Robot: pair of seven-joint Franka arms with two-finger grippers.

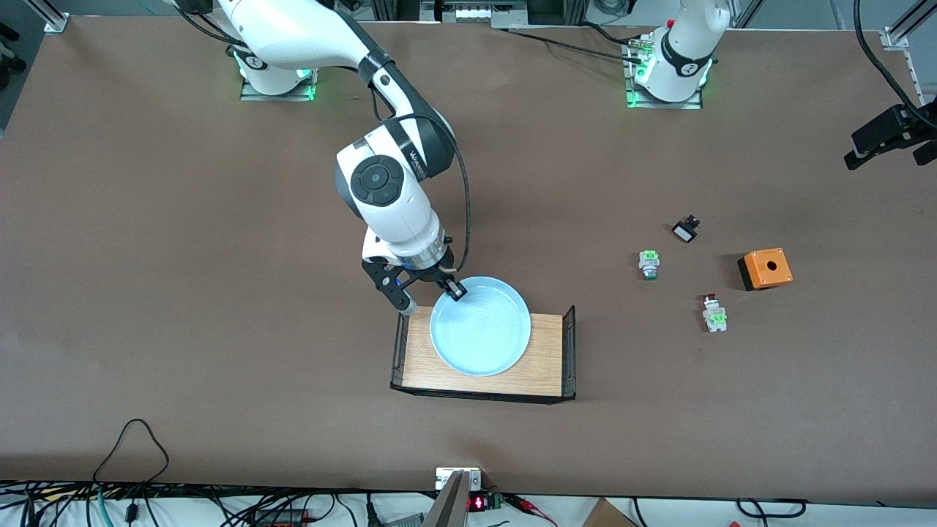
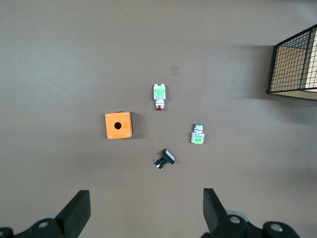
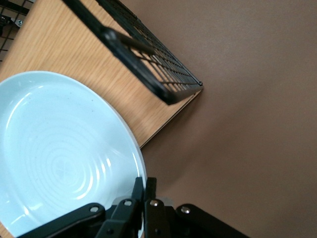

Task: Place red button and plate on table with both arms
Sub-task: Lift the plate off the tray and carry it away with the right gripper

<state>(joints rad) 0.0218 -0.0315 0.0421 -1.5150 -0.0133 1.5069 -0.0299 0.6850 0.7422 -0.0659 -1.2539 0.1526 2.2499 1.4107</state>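
Plate [image 1: 479,327], round and light blue, is lying on a small light-wood tray [image 1: 545,359] with black wire ends, near the middle of the brown bench [image 1: 183,293]. The right arm is reaching down from its base, and the right tool [image 1: 448,287] is pinching the plate's rim at the edge farthest from the front camera; in the right wrist view the fingers [image 3: 141,191] are pressed together on that rim, with the plate's concentric rings [image 3: 64,163] showing just beside them.

Toward the left arm's end of the bench, well apart from the tray, the red button [image 1: 714,313] is resting on the bench with its red cap pointing away from the front camera and its green block nearer to it. A similar green-and-silver switch [image 1: 648,264] is lying farther from the front camera, between the red button and the tray's end. A small black part with a white face [image 1: 686,230] is sitting farther still, and an orange box [image 1: 765,268] with a round hole in its top is standing beside the red button, closer to the bench's end.

The left arm is waiting, and the left tool [image 2: 146,213] is hanging high over these small parts with its fingers spread wide, gripping nothing.
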